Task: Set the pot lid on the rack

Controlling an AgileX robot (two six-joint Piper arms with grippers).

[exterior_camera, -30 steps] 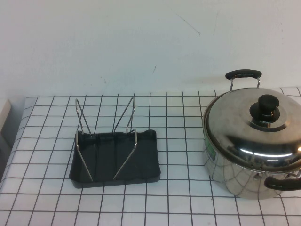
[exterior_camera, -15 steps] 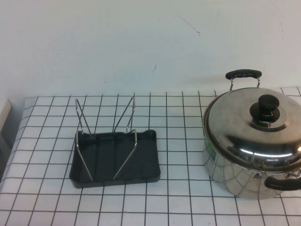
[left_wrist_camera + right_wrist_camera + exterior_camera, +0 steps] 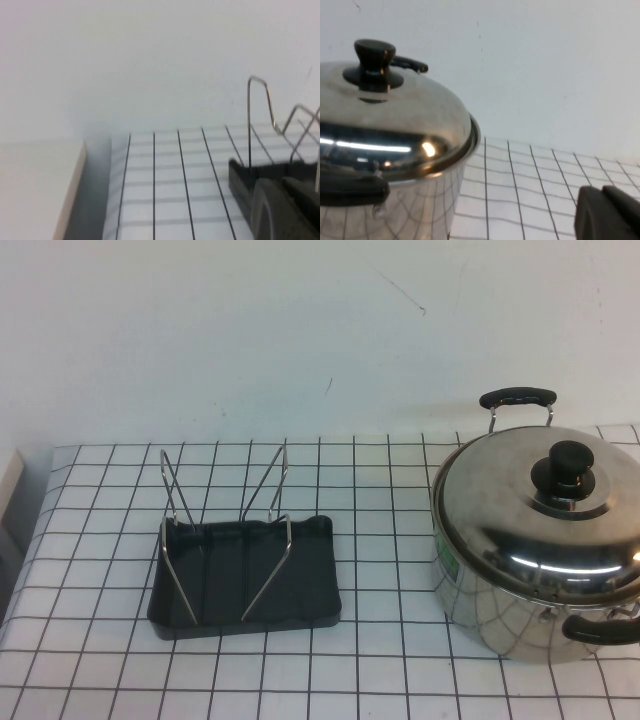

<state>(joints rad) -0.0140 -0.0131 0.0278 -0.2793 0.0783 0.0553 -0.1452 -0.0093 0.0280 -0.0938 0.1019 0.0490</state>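
Only the grippers have moved: left gripper (image 3: 287,210) closed beside the rack (image 3: 260,172); right gripper (image 3: 610,215) closed, empty, near the pot lid (image 3: 385,115).

Both closed: left hand (image 3: 287,210), right hand (image 3: 610,215), moving.

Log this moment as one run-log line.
pot lid: on pot | rack: empty | left end effector: shut, near rack | right end effector: shut, beside pot

Nothing on the table has changed: the pot lid (image 3: 545,505) and the rack (image 3: 245,570) lie as before.
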